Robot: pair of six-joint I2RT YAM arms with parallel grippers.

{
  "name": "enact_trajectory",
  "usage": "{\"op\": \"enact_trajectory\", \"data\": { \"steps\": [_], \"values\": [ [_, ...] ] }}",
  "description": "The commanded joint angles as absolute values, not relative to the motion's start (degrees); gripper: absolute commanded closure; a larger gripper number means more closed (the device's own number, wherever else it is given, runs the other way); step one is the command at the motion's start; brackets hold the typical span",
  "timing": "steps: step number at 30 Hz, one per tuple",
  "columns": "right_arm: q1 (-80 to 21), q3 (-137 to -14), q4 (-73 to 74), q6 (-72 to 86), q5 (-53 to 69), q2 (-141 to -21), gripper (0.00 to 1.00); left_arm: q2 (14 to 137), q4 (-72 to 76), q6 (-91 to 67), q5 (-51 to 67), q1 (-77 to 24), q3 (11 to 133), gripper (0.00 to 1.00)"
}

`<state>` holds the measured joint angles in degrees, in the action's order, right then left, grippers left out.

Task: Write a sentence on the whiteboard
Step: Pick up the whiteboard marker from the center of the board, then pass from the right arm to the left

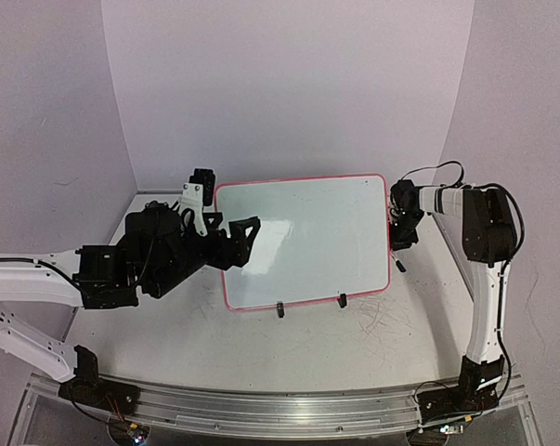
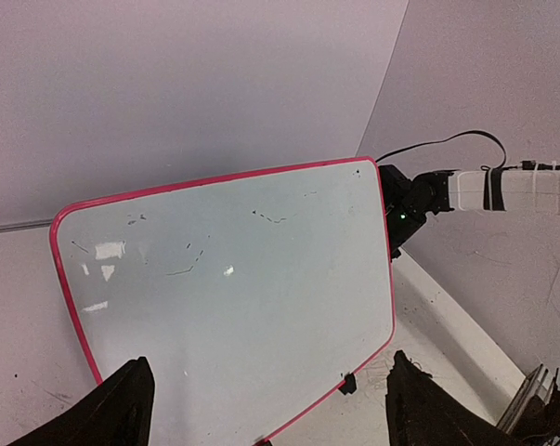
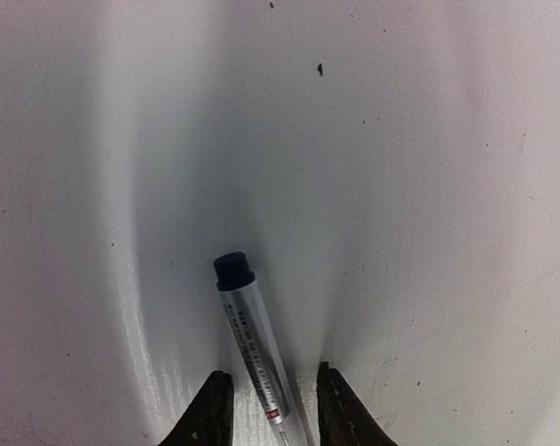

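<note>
The whiteboard (image 1: 307, 237) (image 2: 242, 307), glossy white in a thin pink-red frame, lies tilted across the table. No sentence shows on it, only a few faint grey marks. My left gripper (image 1: 250, 242) (image 2: 270, 423) stands open at the board's left edge, its black fingers (image 2: 122, 409) spread wide over the board's near part, holding nothing. My right gripper (image 1: 402, 237) (image 3: 272, 373) hangs at the board's right edge. A silver marker with a dark blue end (image 3: 247, 325) lies on the table between its two fingers, with a small gap on each side.
Two black clip feet (image 1: 280, 309) (image 1: 342, 300) sit on the board's near edge. Grey scribble scratches (image 1: 382, 321) mark the tabletop near the right foot. Lilac walls close in the back and both sides. The right arm's cable (image 2: 437, 144) loops above its wrist.
</note>
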<state>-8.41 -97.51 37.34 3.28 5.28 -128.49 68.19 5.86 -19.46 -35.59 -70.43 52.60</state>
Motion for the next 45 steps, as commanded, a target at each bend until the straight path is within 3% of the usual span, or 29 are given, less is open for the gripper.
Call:
{"op": "enact_trajectory", "data": {
  "steps": [1, 9, 14, 19, 22, 28, 36, 45],
  "values": [
    [-8.2, -98.3, 37.6, 3.1, 0.4, -129.8, 0.77, 66.5, 6.2, -19.3, -35.1, -70.2, 53.3, 0.12],
    [-8.2, -90.9, 29.3, 4.7, -1.6, -122.3, 0.99, 68.4, 5.0, -19.1, -33.4, -70.2, 55.5, 0.11],
    [-7.9, -82.6, 21.7, 8.3, -3.4, -112.9, 1.00, 70.5, 3.5, -19.6, -33.0, -70.2, 57.3, 0.07],
    [-7.9, -69.1, 12.2, 12.6, -6.3, -93.9, 1.00, 72.3, 2.6, -21.2, -30.3, -69.8, 59.0, 0.04],
    [-8.0, -60.1, 4.0, 14.7, 2.4, -80.2, 1.00, 73.9, 2.8, -23.0, -24.4, -68.4, 60.2, 0.04],
    [-10.8, -45.0, -21.2, 29.3, 32.1, -59.3, 1.00, 78.1, 11.4, -27.3, -2.9, -64.1, 61.9, 0.06],
    [-31.8, -40.9, -43.1, 42.1, 32.6, -58.6, 1.00, 88.7, 26.0, -30.8, 22.4, -64.0, 67.8, 0.13],
    [-40.0, -42.6, -46.7, 43.1, 30.3, -62.7, 1.00, 91.2, 35.1, -35.4, 24.1, -64.1, 65.1, 0.22]
  ]
}}
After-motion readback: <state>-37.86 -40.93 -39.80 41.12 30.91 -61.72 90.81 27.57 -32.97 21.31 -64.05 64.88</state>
